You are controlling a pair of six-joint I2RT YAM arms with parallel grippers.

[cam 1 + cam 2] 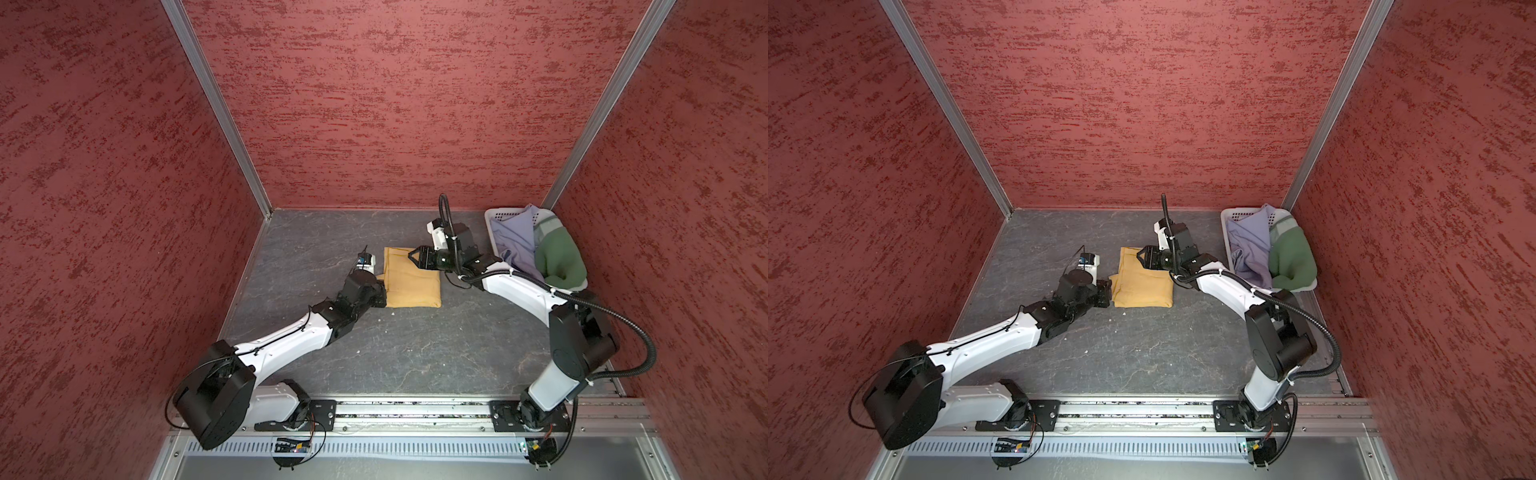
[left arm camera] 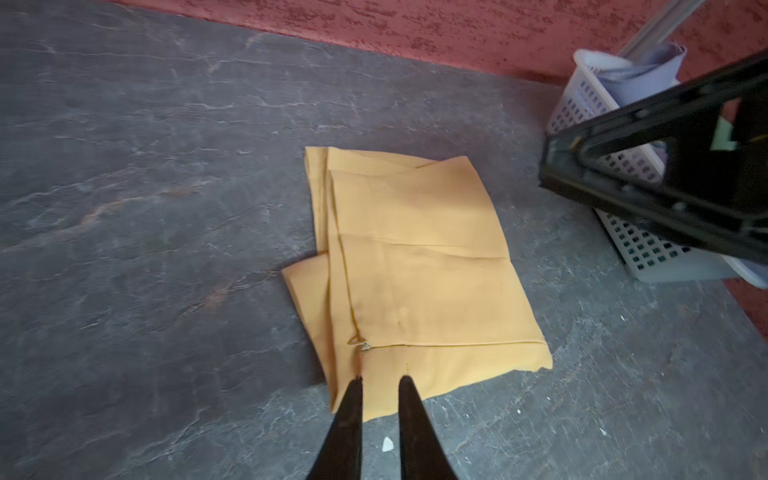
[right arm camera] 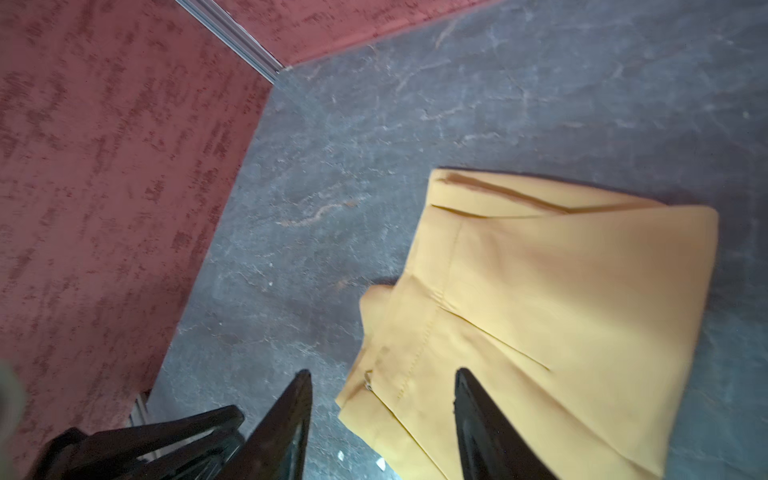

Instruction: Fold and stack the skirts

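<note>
Left pincer (image 2: 380, 378): fingers parted by a narrow gap, tips at the mustard skirt's (image 2: 415, 266) near-left corner, pinching nothing. Right pincer (image 3: 382, 372): spread wide, empty, over the skirt's far edge. Judgement: both stand clear so the fold lies undisturbed. The mustard skirt lies folded flat on the worktop (image 1: 395, 353), mid-width, nearer the far edge, likely as the stack's base. The lavender skirt (image 1: 513, 241) and green skirt (image 1: 559, 257) sit crumpled in the white basket (image 1: 492, 216) at the far right corner, awaiting folding.

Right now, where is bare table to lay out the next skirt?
Widest: the table between the yellow skirt and the arms' base rail. Also the strip between it and the back wall. Crowded: the far right corner, with the basket and right arm.
</note>
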